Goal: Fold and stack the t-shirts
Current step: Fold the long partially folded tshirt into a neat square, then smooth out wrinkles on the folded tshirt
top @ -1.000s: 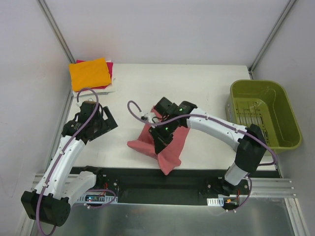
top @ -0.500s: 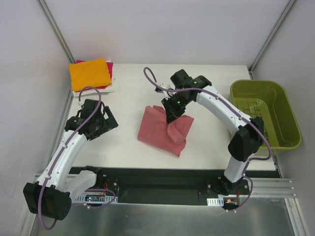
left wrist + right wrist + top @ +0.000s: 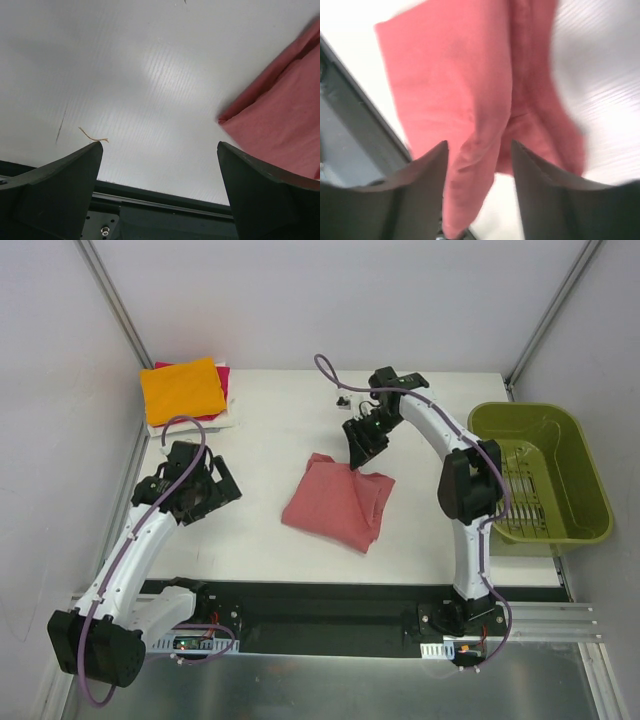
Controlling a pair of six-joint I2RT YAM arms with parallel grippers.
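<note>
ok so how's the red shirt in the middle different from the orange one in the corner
The orange shirt is a neat flat square topping a stack; the red shirt is loosely folded, rumpled, and lies alone on the table. The red shirt covers more area than the orange shirt. Both are plain cloth.

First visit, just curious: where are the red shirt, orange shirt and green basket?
red shirt [image 3: 335, 505], top view, middle of cloth
orange shirt [image 3: 182, 390], top view, its centre
green basket [image 3: 520, 426], top view, far wall

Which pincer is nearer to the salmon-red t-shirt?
Right. The right pincer hangs over the far edge of the salmon-red t-shirt; the left pincer sits apart, off its left side.
</note>
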